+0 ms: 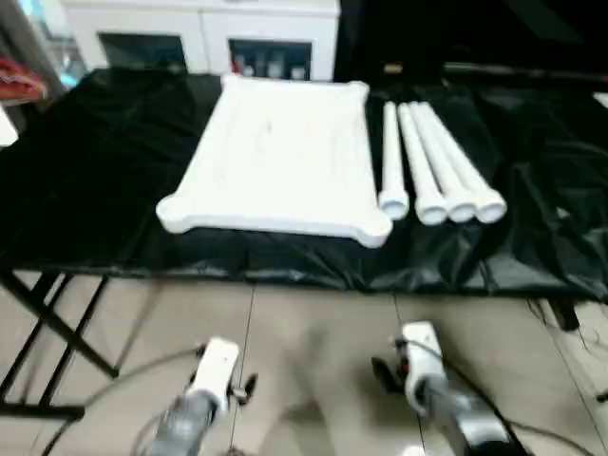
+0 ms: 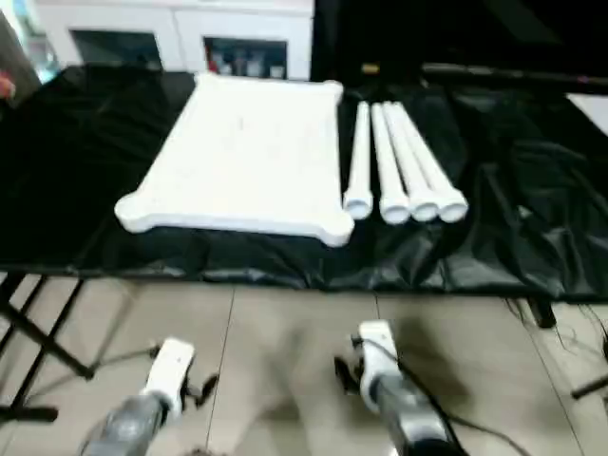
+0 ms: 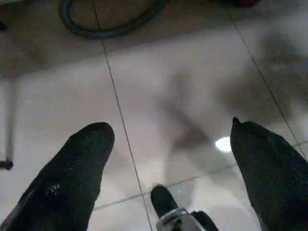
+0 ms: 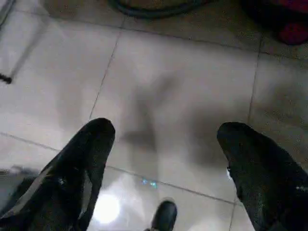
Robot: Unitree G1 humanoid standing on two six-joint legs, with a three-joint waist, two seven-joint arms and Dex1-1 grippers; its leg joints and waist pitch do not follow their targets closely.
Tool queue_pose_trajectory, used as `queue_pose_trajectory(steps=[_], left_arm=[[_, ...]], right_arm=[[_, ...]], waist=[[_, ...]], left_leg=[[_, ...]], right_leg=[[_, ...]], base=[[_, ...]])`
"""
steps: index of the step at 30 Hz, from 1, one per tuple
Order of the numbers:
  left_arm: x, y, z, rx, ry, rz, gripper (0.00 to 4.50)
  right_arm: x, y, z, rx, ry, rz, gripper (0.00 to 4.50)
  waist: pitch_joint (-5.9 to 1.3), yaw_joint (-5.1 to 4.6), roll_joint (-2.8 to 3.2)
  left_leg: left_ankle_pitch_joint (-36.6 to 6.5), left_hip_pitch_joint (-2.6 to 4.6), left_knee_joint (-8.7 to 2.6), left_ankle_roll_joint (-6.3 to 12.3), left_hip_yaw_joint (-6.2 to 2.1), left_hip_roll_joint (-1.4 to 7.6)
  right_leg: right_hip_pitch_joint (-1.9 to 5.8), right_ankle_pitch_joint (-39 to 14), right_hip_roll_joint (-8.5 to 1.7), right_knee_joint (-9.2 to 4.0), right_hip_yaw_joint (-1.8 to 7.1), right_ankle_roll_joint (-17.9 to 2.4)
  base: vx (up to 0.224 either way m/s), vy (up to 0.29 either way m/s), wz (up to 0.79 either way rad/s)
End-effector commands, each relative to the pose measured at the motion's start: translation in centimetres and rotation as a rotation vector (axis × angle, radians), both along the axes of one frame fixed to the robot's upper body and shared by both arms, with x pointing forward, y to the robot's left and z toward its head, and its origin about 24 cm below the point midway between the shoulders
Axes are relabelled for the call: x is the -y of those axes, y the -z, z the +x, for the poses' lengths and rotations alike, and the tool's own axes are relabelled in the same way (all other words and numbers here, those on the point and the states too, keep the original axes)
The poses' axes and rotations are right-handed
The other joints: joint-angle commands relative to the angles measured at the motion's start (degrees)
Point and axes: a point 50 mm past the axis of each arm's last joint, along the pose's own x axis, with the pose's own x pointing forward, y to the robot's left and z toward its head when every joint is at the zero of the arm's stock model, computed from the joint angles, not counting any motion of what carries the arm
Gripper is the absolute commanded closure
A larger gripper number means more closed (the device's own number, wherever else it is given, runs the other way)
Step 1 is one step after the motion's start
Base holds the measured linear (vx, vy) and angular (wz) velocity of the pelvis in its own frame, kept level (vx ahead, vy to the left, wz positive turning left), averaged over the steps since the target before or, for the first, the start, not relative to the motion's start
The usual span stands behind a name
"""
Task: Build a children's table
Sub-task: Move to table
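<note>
The children's table lies in parts on a black-draped bench. Its white tabletop [image 1: 280, 161] rests flat, with rounded corner lobes toward me. To its right, several long white tube legs [image 1: 432, 166] lie side by side, ends pointing at me. Both silver forearms hang low in front of the bench, over the tiled floor: the left arm [image 1: 204, 389] and the right arm [image 1: 427, 380]. My left gripper [image 3: 169, 127] is open, with bare floor between its black fingers. My right gripper [image 4: 168, 127] is also open and holds nothing.
A black cloth [image 1: 114, 190] covers the bench and hangs over its front edge. Black folding bench legs [image 1: 38, 323] stand at the left. A white glass-door cabinet [image 1: 199, 38] stands behind. Cables [image 1: 579, 332] trail on the floor at the right.
</note>
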Motion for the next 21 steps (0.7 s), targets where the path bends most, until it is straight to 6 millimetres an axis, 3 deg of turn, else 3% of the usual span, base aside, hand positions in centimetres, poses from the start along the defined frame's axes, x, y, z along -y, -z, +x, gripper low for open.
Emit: queue_pose_trajectory(steps=[1, 4, 6, 7, 8, 10, 11, 12, 14, 16, 17, 18, 19, 20, 21], left_arm=[[-0.5, -1.3, -0.1, 0.083, 0.018, -0.021, 0.14], [-1.1, -2.7, -0.8, 0.175, 0.019, -0.019, 0.14], [-1.5, -4.7, -0.8, 0.285, 0.002, 0.002, 0.14], [-1.8, -7.2, -0.5, 0.375, -0.026, -0.008, 0.14], [-1.9, -8.8, -0.3, 0.423, -0.037, -0.009, 0.14], [-1.8, -12.2, 0.4, 0.510, -0.052, -0.021, 0.14], [-1.4, -14.9, 1.3, 0.586, -0.070, -0.045, 0.14], [-1.4, -15.0, 1.3, 0.587, -0.071, -0.046, 0.14], [-1.0, -17.1, 2.4, 0.662, -0.078, -0.056, 0.14], [-0.7, -18.5, 3.9, 0.707, -0.091, -0.041, 0.14], [-0.2, -19.5, 5.6, 0.747, -0.112, -0.041, 0.14], [0.6, -20.3, 7.4, 0.772, -0.122, -0.048, 0.14], [1.0, -20.7, 8.2, 0.783, -0.131, -0.041, 0.14], [1.2, -20.8, 8.6, 0.787, -0.135, -0.034, 0.14], [1.6, -20.8, 8.9, 0.778, -0.137, -0.014, 0.14]], right_arm=[[0.5, -1.8, -0.6, 0.060, -0.021, 0.033, 0.64], [1.2, -3.6, -1.7, 0.143, -0.023, 0.039, 0.64], [1.7, -5.7, -2.0, 0.232, 0.001, 0.054, 0.64], [2.1, -8.0, -2.2, 0.303, 0.014, 0.094, 0.64], [2.3, -9.2, -2.3, 0.340, 0.017, 0.111, 0.64], [2.6, -11.9, -2.3, 0.408, 0.017, 0.140, 0.64], [2.9, -13.9, -1.7, 0.468, 0.040, 0.169, 0.64], [2.9, -14.0, -1.7, 0.468, 0.040, 0.170, 0.64], [3.1, -15.8, -0.6, 0.532, 0.073, 0.169, 0.64], [3.1, -17.5, 0.9, 0.632, 0.104, 0.139, 0.64], [3.0, -18.9, 2.5, 0.739, 0.134, 0.120, 0.64], [3.0, -20.2, 3.7, 0.824, 0.147, 0.048, 0.64], [2.9, -20.6, 4.2, 0.838, 0.147, 0.000, 0.64], [2.9, -20.7, 4.4, 0.836, 0.144, -0.030, 0.64], [3.2, -20.7, 4.7, 0.815, 0.160, -0.013, 0.64]], waist=[[-2.16, 0.25, 0.01], [-1.44, 0.32, 0.16], [-0.59, -0.17, 0.51], [-0.50, 0.05, 0.76], [-0.16, 0.07, 0.58], [0.05, 0.04, 0.81], [0.14, 0.03, 0.80], [0.11, 0.09, 0.65], [0.24, 0.00, 0.67], [-0.32, -0.32, 0.36], [-0.63, -0.28, 0.54], [-1.07, -0.07, -0.28], [-1.19, -0.17, -0.46], [-2.00, -0.10, -0.29], [-2.26, 0.07, 0.89]], left_leg=[[-9.0, 1.84, -4.29, 7.10, -2.68, 6.09], [-16.6, 1.79, -5.49, 4.66, -2.92, 6.30], [-24.4, 2.02, -6.42, 0.63, -2.79, 5.98], [-26.3, 2.16, -6.60, -0.43, -2.93, 6.14], [-29.2, 2.14, -7.06, -1.92, -3.17, 6.50], [-29.7, 2.13, -6.94, -2.74, -3.15, 5.75], [-28.7, 2.34, -6.98, -3.21, -3.10, 5.59], [-26.9, 2.30, -6.74, -3.31, -3.07, 5.36], [-24.5, 2.19, -6.64, -3.49, -2.83, 4.86], [-21.3, 2.00, -6.36, -4.31, -2.78, 4.42], [-18.4, 1.90, -6.14, -4.37, -2.77, 4.34], [-15.5, 1.89, -5.88, -4.32, -2.54, 4.29], [-13.9, 2.03, -5.67, -4.45, -2.38, 4.14], [-7.7, 2.08, -4.81, -3.89, -2.34, 3.91], [-2.3, 1.83, -4.21, -2.93, -2.28, 3.77]], right_leg=[[0.75, 20.1, -5.13, -2.92, 1.80, -10.1], [0.34, 10.1, -4.86, -3.92, 1.86, -8.8], [-0.45, -5.8, -4.62, -5.22, 2.22, -8.6], [-0.53, -9.3, -4.86, -5.50, 2.43, -8.6], [-0.61, -14.1, -4.90, -5.80, 2.72, -7.9], [-1.11, -18.3, -4.63, -6.16, 2.77, -7.1], [-1.20, -19.0, -4.56, -6.33, 2.93, -6.8], [-1.29, -18.7, -4.50, -6.33, 2.87, -6.5], [-1.47, -18.5, -4.16, -6.35, 2.82, -5.4], [-1.25, -17.0, -3.97, -5.93, 2.55, -4.4], [-1.12, -13.5, -3.77, -5.59, 2.47, -4.1], [-1.12, -10.0, -3.67, -4.88, 2.42, -4.1], [-1.16, -7.9, -3.49, -4.83, 2.35, -4.3], [-0.55, 1.0, -3.29, -3.83, 2.18, -4.5], [-0.37, 11.2, -2.99, -3.08, 2.09, -4.4]], base=[[0.000, 0.000, 0.00], [0.000, 0.000, 0.00], [-0.038, 0.001, -0.02], [-0.075, 0.003, -0.04], [-0.065, 0.001, -0.06], [0.000, 0.000, 0.00], [0.000, 0.000, 0.00], [0.000, 0.000, 0.00], [0.000, 0.000, 0.00], [0.000, 0.000, 0.00], [0.000, 0.000, 0.00], [0.000, 0.000, 0.00], [0.000, 0.000, 0.00], [0.000, 0.000, 0.00], [0.000, 0.000, 0.00]])
